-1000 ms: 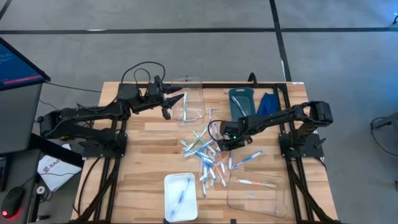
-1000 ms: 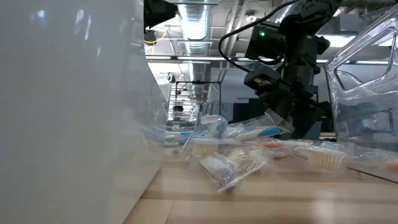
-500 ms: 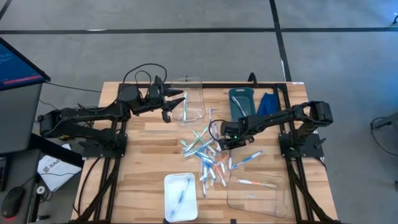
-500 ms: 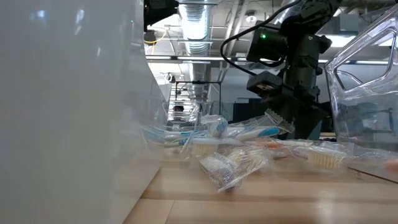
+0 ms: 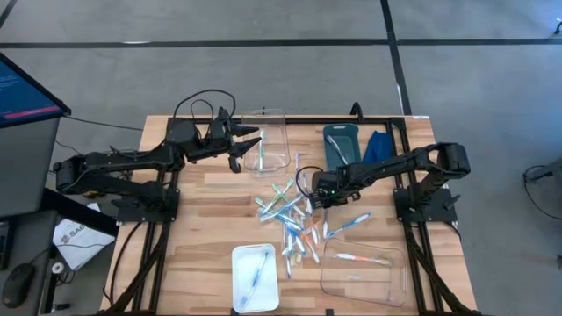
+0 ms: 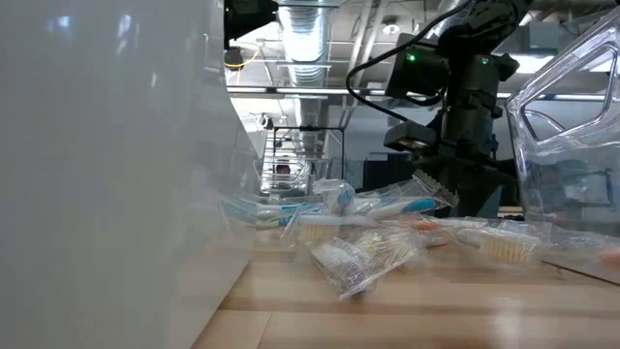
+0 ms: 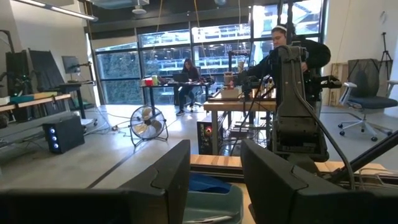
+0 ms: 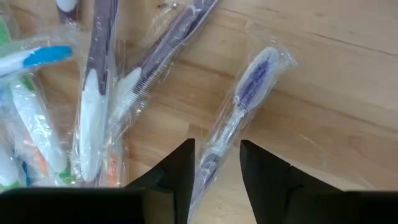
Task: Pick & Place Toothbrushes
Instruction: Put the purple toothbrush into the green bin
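- Your right gripper (image 5: 314, 198) is down at the right edge of the toothbrush pile (image 5: 294, 218) in the middle of the wooden table (image 5: 202, 219)
- Right wrist view: its two dark fingers (image 8: 180, 168) straddle the handle end of one wrapped toothbrush with a purple-blue head (image 8: 252, 84); a gap shows on each side of the wrapper, so the claw is parted around it and not clenched on it; whether the pads touch the wrapper you cannot tell
- Beside that brush lie other wrapped ones, among them a white-handled brush (image 8: 93, 118) and a blue-tipped one (image 8: 37, 57), overlapping each other
- Low view: the right gripper (image 6: 441, 184) hangs over the far side of the pile, tips hidden behind the packets (image 6: 368, 247)
- Your left gripper (image 5: 248, 146) is held above the near-left rim of the clear bin (image 5: 274, 149) at the back of the table; the left wrist view shows its fingers (image 7: 171, 171) apart with nothing between them, so released
- Brushes already placed: one in the white tray (image 5: 241, 285) at the front, one or two in the clear tray (image 5: 386, 279) at front right, one in the teal tray (image 5: 344, 133) at the back
- Folded blue cloth (image 5: 379, 144) lies just right of the teal tray
- People (image 7: 186, 78) sit at desks in the room beyond
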